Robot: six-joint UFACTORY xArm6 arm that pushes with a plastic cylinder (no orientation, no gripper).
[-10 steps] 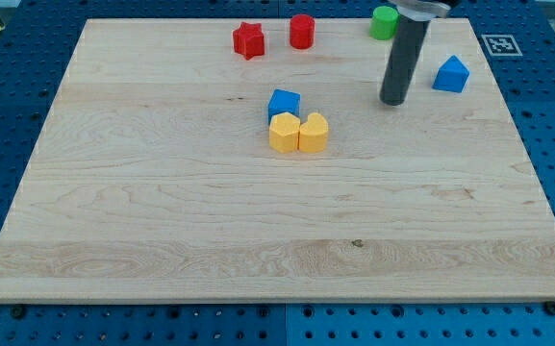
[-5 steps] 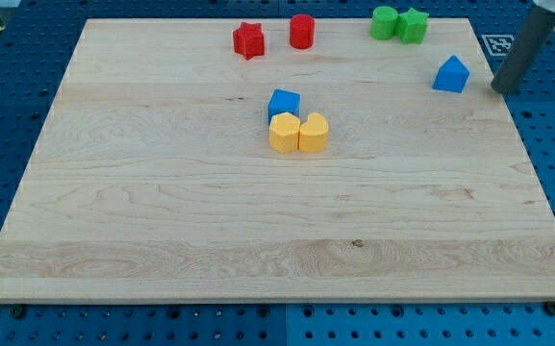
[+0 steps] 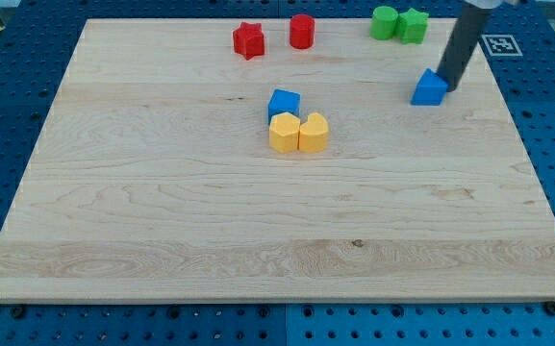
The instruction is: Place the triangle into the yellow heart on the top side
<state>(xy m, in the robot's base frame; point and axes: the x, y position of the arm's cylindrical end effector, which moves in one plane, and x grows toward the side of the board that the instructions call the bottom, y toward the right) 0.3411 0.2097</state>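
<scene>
The blue triangle [image 3: 430, 87] is seen well to the view's right of the yellow heart [image 3: 314, 132], which is pressed beside a yellow hexagon [image 3: 283, 133] under a blue cube [image 3: 284, 102]. My tip [image 3: 446, 87], a bare rod grasping nothing, is set against the triangle's right side. Farther up are found red and green blocks.

My tip [image 3: 447, 87] against the blue triangle [image 3: 429, 88], its right side.
</scene>
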